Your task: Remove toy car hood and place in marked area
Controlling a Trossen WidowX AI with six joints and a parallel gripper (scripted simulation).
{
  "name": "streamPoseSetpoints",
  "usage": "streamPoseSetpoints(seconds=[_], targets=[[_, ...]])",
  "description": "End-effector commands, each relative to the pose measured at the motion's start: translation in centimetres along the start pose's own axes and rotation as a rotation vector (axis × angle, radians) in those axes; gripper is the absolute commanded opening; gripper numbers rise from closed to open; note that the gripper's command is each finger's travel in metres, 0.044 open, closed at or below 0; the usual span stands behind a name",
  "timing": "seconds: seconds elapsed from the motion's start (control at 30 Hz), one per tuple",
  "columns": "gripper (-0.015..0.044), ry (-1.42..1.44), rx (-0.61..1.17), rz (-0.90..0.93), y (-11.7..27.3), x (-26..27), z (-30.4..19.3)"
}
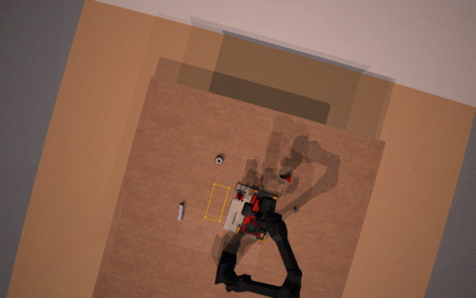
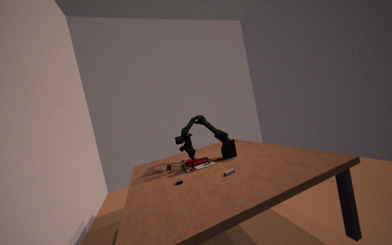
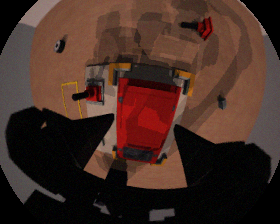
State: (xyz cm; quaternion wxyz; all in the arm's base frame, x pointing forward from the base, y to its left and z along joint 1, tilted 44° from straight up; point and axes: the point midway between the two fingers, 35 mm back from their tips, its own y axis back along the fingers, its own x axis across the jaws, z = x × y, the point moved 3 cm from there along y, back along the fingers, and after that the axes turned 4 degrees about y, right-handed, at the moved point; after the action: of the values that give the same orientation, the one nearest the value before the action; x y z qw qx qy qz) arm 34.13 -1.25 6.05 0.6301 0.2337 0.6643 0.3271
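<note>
The toy car's red hood (image 3: 147,107) (image 1: 251,220) (image 2: 201,161) sits on the car, with a dark part at its near end in the wrist view. My gripper (image 3: 144,121) (image 2: 192,159) is open and empty, pointing down over the car. In the wrist view its fingertips show on either side of the hood. I cannot tell how high they are above it. The marked area is a yellow outline (image 1: 209,200) (image 3: 69,83) on the table, left of the car in the wrist view. The arm hides part of the car in the top view.
A pale plate (image 1: 233,218) lies beside the car, bearing a red black-handled piece (image 1: 239,197) (image 3: 94,93). Another such piece (image 1: 287,178) (image 3: 206,28), a wheel (image 1: 219,158) (image 3: 59,46), a grey block (image 1: 180,211) (image 2: 229,172) and a small grey piece (image 1: 296,210) (image 3: 222,103) lie around.
</note>
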Motion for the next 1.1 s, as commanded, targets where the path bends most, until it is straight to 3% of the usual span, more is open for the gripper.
streamPoseSetpoints(seconds=[0.0, 1.07], targets=[[0.0440, 0.010, 0.005, -0.005, -0.2, 0.0, -0.2], [0.0440, 0.010, 0.005, -0.005, -1.8, 0.0, -0.2]])
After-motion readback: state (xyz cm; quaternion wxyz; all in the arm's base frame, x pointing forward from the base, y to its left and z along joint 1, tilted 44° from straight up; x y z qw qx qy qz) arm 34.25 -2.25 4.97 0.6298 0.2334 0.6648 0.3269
